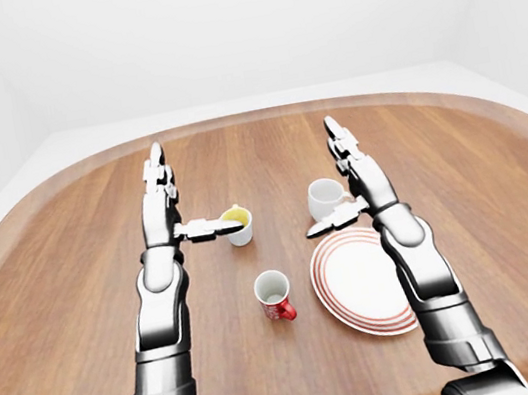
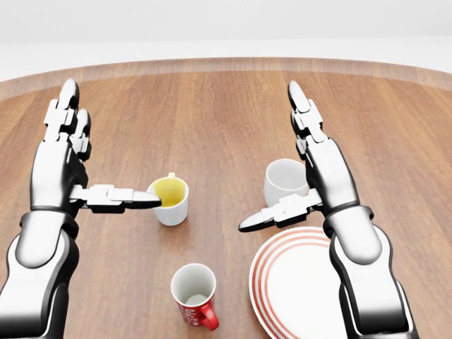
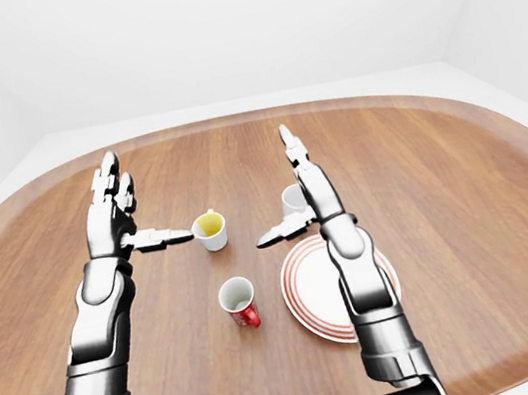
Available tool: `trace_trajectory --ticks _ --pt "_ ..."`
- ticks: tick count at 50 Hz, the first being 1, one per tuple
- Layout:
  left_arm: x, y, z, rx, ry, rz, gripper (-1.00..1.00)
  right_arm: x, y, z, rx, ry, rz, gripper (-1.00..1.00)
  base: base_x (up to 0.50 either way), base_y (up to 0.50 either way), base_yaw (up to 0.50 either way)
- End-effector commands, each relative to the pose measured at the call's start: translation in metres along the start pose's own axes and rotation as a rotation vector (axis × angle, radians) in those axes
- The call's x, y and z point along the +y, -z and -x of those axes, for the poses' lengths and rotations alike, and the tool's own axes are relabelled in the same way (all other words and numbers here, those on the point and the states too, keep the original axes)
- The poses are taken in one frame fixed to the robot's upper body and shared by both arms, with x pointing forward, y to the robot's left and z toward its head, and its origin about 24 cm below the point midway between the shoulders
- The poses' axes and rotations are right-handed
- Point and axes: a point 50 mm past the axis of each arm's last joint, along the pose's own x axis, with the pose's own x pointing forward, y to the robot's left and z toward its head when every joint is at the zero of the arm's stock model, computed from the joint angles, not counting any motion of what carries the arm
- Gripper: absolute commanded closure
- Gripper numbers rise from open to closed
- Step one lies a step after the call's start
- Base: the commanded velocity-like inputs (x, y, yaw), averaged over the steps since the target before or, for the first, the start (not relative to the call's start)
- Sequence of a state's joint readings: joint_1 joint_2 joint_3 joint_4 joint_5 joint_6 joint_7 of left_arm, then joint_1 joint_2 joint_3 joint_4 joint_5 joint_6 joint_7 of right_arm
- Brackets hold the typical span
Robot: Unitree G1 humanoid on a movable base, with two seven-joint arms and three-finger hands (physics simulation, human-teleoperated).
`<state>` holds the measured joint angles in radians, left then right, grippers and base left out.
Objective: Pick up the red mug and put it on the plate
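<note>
The red mug (image 2: 194,296) stands upright with its white inside showing, low in the head view and left of the plate (image 2: 263,286), a white one with red rings. My left hand (image 2: 95,155) is open above and left of the mug, palm inward, thumb pointing right. My right hand (image 2: 277,161) is open too, its thumb stretched left above the plate's top edge. Neither hand touches the red mug, which sits between my two forearms.
A white mug with a yellow inside (image 2: 171,200) stands at my left thumb's tip. A plain white mug (image 2: 284,181) stands just behind my right thumb, above the plate. The round wooden table (image 1: 256,148) spreads wide around them.
</note>
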<state>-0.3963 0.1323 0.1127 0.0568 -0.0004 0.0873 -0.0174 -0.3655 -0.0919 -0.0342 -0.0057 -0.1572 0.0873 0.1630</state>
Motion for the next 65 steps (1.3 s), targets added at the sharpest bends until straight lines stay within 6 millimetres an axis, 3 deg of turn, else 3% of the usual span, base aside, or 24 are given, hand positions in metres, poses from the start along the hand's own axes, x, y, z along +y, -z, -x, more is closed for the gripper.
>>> trace_trajectory --ticks 1,16,24,48,65 --pt "0.001 0.003 -0.001 0.013 -0.004 0.001 -1.0 0.004 0.001 -0.017 0.03 -0.119 0.07 -1.0 0.0 0.0 0.0" --pt "0.003 -0.003 0.0 -0.011 -0.003 -0.001 -1.0 0.028 -0.001 -0.045 0.082 -0.317 0.195 -1.0 0.0 0.0 0.0" --pt "0.003 0.0 0.0 -0.001 -0.005 -0.001 -1.0 0.042 0.005 -0.049 0.131 -0.427 0.228 -1.0 0.0 0.0 0.0" --pt "0.001 -0.012 -0.001 -0.049 -0.001 -0.005 -1.0 0.072 0.061 -0.048 0.407 -0.506 0.237 -1.0 0.0 0.0 0.0" --pt "0.001 -0.007 -0.001 -0.03 -0.001 -0.004 -1.0 0.091 0.083 -0.042 0.539 -0.53 0.23 -1.0 0.0 0.0 0.0"
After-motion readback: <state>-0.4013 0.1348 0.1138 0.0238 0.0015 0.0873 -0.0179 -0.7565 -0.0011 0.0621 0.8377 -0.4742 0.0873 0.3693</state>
